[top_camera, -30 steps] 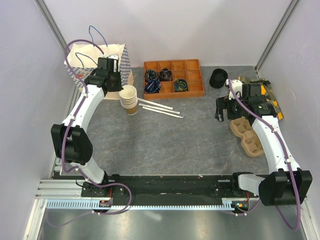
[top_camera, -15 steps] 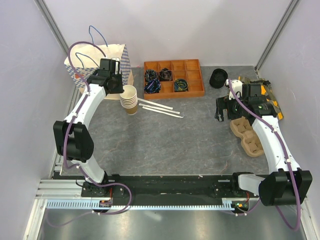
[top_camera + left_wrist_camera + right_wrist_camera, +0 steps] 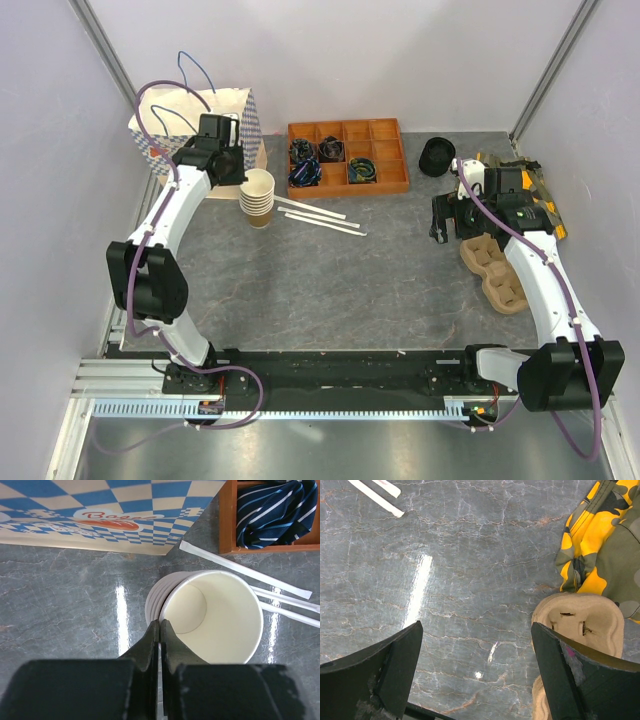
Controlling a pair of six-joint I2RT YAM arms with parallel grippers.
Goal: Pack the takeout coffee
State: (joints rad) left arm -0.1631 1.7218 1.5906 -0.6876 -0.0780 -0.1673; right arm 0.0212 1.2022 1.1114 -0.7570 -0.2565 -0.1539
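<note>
No lidded tan cup is in view; the takeout coffee is out of sight. A stack of lidless paper cups stands in front of the checked paper bag. In the left wrist view the top cup sits nested in the stack. My left gripper is shut on that cup's near rim, one finger inside and one outside; from above it is at the stack's left side. My right gripper is open and empty over bare table, left of a moulded cardboard cup carrier.
A wooden compartment tray with dark items stands at the back middle. Wrapped straws lie right of the cups. A stack of black lids sits at the back right. A camouflage cloth lies by the carrier.
My left arm has shifted slightly at the cup stack, its elbow moving up. The right arm has not moved.
</note>
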